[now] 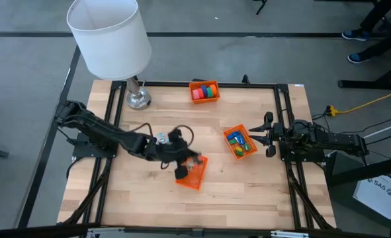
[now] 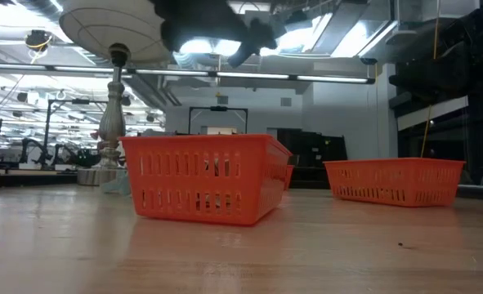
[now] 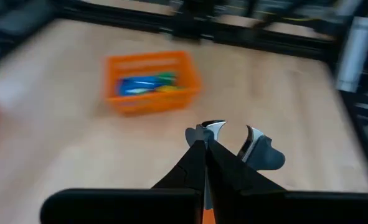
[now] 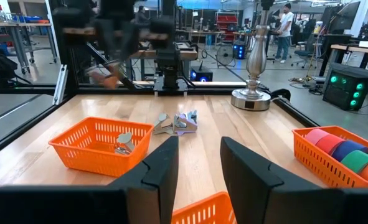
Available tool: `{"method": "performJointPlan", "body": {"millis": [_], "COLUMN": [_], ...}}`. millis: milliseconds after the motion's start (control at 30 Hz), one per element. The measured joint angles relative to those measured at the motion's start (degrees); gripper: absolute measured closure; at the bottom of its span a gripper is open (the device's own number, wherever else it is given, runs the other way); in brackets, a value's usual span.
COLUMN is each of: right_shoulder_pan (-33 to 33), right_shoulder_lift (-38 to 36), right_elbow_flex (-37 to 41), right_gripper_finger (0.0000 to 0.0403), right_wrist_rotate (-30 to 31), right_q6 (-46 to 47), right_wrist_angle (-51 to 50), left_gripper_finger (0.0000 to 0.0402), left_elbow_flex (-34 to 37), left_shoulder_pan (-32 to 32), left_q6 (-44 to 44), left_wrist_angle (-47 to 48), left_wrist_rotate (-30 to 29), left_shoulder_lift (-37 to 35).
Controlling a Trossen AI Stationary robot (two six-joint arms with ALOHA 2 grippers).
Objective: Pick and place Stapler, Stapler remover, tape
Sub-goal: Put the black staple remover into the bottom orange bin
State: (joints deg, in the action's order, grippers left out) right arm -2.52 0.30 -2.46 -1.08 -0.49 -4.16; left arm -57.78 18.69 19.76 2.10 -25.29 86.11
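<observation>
High view: the left arm reaches from the table's left edge to its middle, elbow bent, its wrist hanging over an orange basket (image 1: 196, 180) near the front of the wooden table (image 1: 149, 205). The left wrist view shows the staple remover (image 3: 258, 149), metal claws and grey grip, pinched at the tip of the left gripper (image 3: 203, 142), whose fingers are pressed together on it. In the low view the arm is a dark shape high above that basket, clear of its rim. A second staple remover (image 4: 124, 142) lies inside the basket, and a few loose staple removers (image 4: 177, 123) sit on the bare wood just beyond it. The tape rolls (image 4: 342, 152), red, pink, blue and green, fill another orange basket (image 1: 205, 90) at the table's far edge, near a white-shaded lamp (image 1: 109, 33). The right arm waits raised at the table's right side, the right gripper (image 1: 269, 135) with its fingers parted and nothing between them, just beside a third basket (image 1: 240, 142) of small coloured pieces.
</observation>
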Motion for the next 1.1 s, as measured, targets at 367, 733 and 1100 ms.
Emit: {"method": "performJointPlan", "body": {"millis": [367, 733, 1100], "right_shoulder_pan": [0.00, 0.00, 0.01], "right_shoulder_lift": [0.00, 0.00, 0.00], "right_elbow_flex": [0.00, 0.00, 0.00], "right_gripper_finger": [0.0279, 0.0279, 0.0279], "right_wrist_rotate": [-0.02, -0.01, 0.00], "right_q6": [0.00, 0.00, 0.00], "right_wrist_angle": [0.00, 0.00, 0.00], "left_gripper_finger": [0.0399, 0.0392, 0.0364], "left_elbow_flex": [0.00, 0.00, 0.00], "left_shoulder_pan": [1.47, 1.32, -2.25], "left_q6": [0.65, -2.50, -2.07], "left_wrist_angle": [-8.65, -8.14, -6.51], "left_wrist_rotate": [11.42, 11.34, 11.29], "left_shoulder_lift": [12.32, 13.35, 13.35]}}
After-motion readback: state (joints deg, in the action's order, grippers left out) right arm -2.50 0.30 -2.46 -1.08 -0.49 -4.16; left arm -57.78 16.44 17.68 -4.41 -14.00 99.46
